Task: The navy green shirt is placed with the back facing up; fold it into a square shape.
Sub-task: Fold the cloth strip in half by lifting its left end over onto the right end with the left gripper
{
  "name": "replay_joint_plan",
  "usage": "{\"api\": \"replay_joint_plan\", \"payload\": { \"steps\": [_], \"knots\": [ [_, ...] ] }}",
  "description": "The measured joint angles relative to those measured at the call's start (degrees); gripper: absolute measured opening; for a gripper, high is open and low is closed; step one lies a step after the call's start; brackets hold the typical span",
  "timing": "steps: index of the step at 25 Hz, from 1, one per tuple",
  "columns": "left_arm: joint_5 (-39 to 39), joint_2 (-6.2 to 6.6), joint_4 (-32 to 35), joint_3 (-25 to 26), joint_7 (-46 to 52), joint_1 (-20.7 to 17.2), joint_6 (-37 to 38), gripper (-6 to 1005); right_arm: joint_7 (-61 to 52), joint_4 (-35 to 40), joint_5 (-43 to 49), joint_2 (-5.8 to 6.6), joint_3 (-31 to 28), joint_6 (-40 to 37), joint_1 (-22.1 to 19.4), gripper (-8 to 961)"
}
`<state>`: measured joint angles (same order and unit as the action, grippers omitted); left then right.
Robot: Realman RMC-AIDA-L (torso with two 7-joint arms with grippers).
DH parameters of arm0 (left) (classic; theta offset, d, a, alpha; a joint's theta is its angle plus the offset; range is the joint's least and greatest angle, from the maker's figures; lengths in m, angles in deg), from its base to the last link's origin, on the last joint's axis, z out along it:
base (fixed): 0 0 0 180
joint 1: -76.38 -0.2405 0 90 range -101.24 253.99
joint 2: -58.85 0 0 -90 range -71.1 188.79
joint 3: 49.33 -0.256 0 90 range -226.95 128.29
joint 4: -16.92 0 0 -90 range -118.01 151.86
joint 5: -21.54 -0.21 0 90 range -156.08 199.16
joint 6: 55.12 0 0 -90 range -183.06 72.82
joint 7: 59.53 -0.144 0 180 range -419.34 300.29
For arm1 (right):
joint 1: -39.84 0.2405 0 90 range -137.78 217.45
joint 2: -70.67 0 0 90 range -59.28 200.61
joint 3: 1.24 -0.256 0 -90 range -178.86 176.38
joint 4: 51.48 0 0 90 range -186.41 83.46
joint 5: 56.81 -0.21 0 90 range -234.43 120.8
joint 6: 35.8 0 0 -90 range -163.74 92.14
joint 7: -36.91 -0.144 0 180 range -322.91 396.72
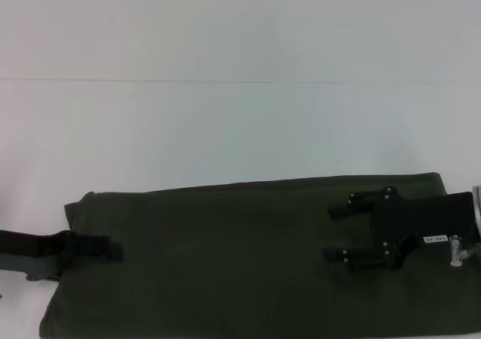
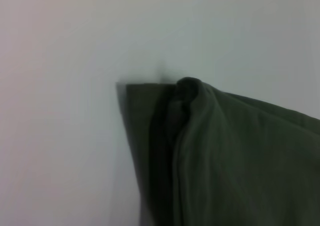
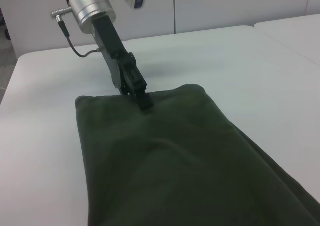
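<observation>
So the navy green shirt (image 1: 240, 256) is lying flat on the white counter (image 1: 225, 128), already folded lengthwise into a long band that runs side to side along the counter's near edge. It's plain dark olive on top, no lettering showing. Its far long edge is pretty straight, and the end on the robot's left has rounded, slightly puffy corners. In the left wrist view you can see the layers stacked at one corner (image 2: 187, 93), with a thinner bottom layer poking out a little past the thicker fold on top.

The left hand (image 1: 109, 250) comes in low from the counter's left side and sits right at the shirt's left end, about midway along that short edge. In the right wrist view its fingertips (image 3: 142, 98) look to be down on the cloth at that edge, but the fingers are open, so not clenched on the fabric.

The right hand (image 1: 338, 234) is over the right part of the shirt, pointing toward the left hand. Its two black fingers (image 1: 349, 256) are spread well apart, so it's released and gripping nothing. Can't tell whether it's touching the cloth or just above it.
</observation>
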<state>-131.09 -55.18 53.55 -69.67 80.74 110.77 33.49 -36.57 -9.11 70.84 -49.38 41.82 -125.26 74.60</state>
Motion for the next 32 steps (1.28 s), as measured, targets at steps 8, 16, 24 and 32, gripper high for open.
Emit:
{"api": "replay_joint_plan", "payload": {
  "steps": [8, 16, 24, 32],
  "knots": [
    [0.02, -0.22, -0.01, 0.22, 0.05, 0.23, -0.11, 878, -0.17, -0.01, -0.11, 0.0, 0.0, -0.09, -0.04, 743],
    [0.08, -0.51, 1.76, -1.22, -0.06, -0.47, -0.68, 798, -1.41, 0.44, -0.14, 0.12, 0.0, -0.19, -0.08, 742],
    [0.1, -0.83, 1.34, -2.29, -0.04, -0.07, -1.89, 509, -2.0, 0.59, -0.14, 0.17, 0.0, -0.31, -0.1, 742],
    [-0.19, -0.79, 1.37, -2.35, 0.03, -0.04, -2.11, 240, -2.14, 0.66, -0.13, 0.17, -0.09, -0.43, 0.03, 741]
  ]
}}
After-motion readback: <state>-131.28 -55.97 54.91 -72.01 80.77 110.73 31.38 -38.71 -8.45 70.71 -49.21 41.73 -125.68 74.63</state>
